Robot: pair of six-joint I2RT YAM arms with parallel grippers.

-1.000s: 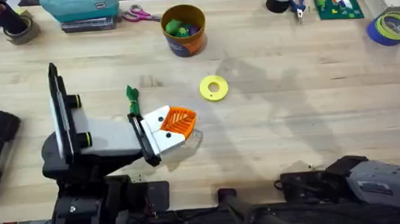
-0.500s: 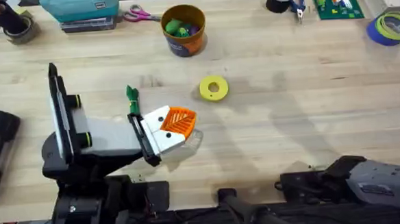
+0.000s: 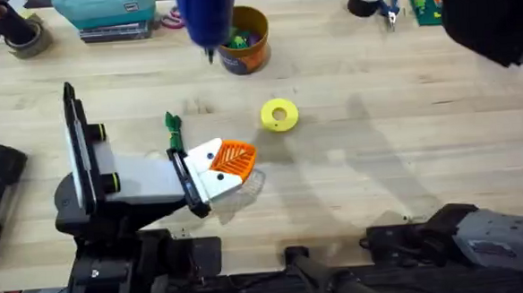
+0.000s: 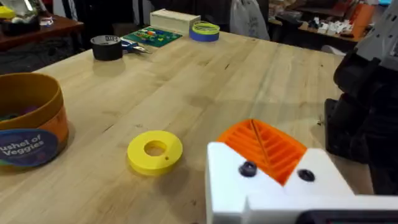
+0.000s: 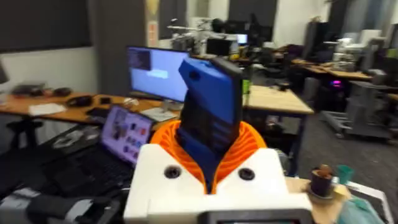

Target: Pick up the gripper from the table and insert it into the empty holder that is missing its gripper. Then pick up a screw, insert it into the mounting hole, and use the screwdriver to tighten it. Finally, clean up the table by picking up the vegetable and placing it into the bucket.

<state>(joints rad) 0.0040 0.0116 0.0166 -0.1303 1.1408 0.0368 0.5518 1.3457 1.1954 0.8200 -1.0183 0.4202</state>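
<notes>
The pale wooden table (image 3: 405, 157), planked with a visible grain, carries everything. At its 7 o'clock side the left arm lies low, and its left gripper (image 3: 242, 168) shows a white angular block faced with one orange ribbed wedge; whether it is open or closed cannot be told. The left wrist view shows two dark screw heads in that white block. One screwdriver (image 5: 211, 106), smooth blue and chunky, is clamped between the orange ribbed pads (image 5: 247, 144) of the right gripper (image 5: 208, 163), whose white blocks also carry two dark screw heads. Overhead, it hangs at the table's 12 o'clock, just at 9 o'clock of the bucket's rim. One bucket (image 4: 28, 124), round and orange-brown, wears a blue band reading "ushel of Veggies" and holds green and purple pieces. One flat yellow ring-shaped disc (image 3: 280, 114) lies at the bucket's 5 o'clock. One small green vegetable (image 3: 172, 124) lies at the left gripper's 10 o'clock.
</notes>
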